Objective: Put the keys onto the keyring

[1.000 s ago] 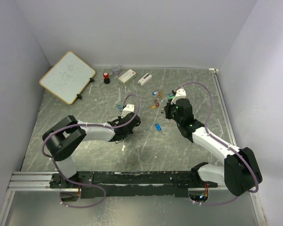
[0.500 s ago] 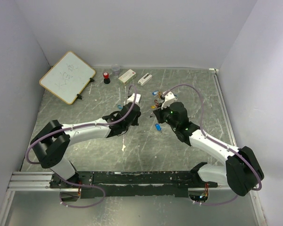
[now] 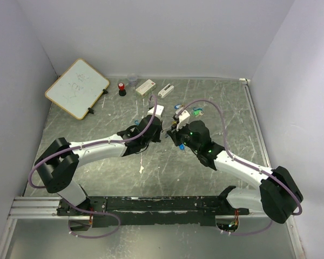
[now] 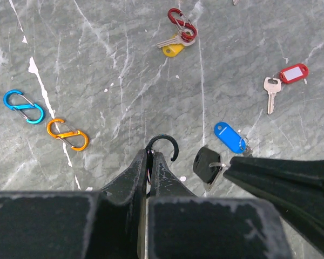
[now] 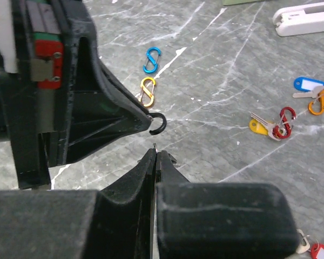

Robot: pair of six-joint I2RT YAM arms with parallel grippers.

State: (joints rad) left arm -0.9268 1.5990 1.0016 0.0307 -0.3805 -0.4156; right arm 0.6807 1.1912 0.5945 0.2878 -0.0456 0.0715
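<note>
Two robot arms reach tip to tip over a grey, marble-patterned counter [image 4: 97, 65]. The left claw [image 4: 151, 157] is pressed fully closed on a thin black metal clip with a hooked end [image 4: 163, 143]. The open hook sticks out just past the fingertips, above the counter. The right claw [image 5: 155, 155] is also closed tight, its tip near that hook but apart from it. In the left wrist view it pinches a small key with a black plastic tag [image 4: 207, 163], seemingly by its metal part, though the exact grip is hard to make out.

Loose on the counter lie a key with a blue plastic tag [image 4: 229, 136] just beyond the black one, a silver key with a red plastic tag [image 4: 292, 73] farther right, and a key with a yellow tag [image 4: 173, 50] touching a red S-shaped clip [image 4: 182, 24]. Off to the left, a blue S-shaped clip [image 4: 24, 106] and an orange S-shaped clip [image 4: 68, 134] lie side by side
</note>
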